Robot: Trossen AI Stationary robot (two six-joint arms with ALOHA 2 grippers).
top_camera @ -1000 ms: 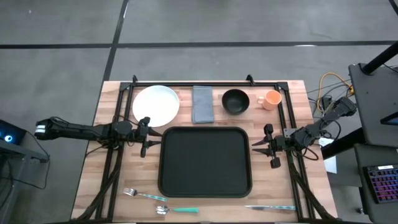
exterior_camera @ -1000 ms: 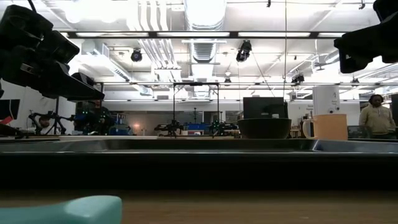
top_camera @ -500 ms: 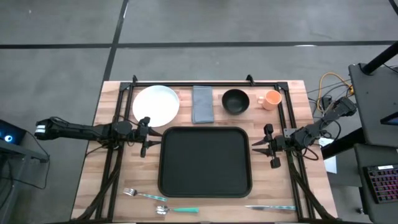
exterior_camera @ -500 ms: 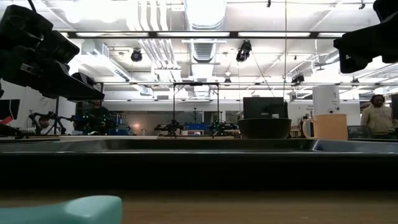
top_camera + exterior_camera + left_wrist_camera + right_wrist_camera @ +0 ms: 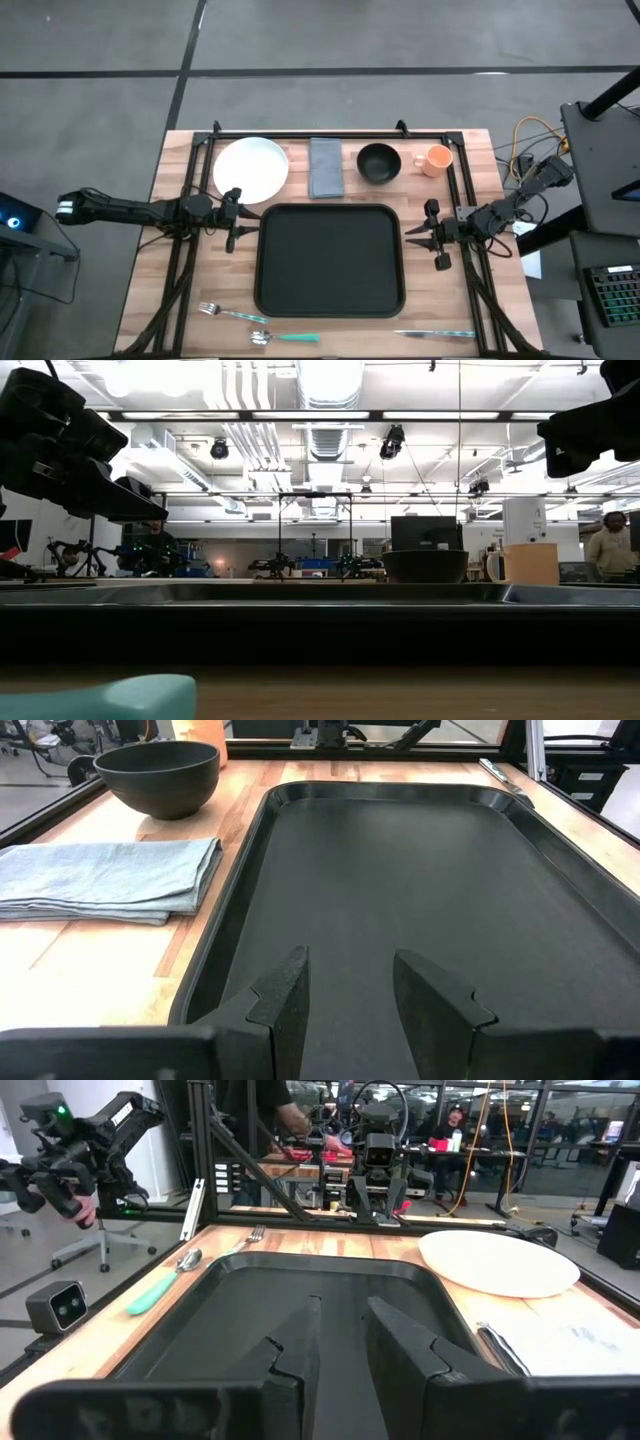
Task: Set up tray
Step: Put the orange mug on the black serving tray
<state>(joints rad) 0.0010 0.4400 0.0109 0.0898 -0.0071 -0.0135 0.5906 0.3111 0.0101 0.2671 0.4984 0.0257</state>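
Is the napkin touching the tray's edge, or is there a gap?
Apart. The high view shows a strip of bare wood between the grey napkin and the tray rim; the left wrist view shows the same gap beside the napkin's fold.

I see the tray, large, flat, black, roughly square with rounded corners and a low raised rim, lying empty and level mid-table, square to the table edges.

Grey floor crossed by dark seams around the wooden surface, white ceiling with ducts and strip lights, benches of equipment behind, a person standing far off
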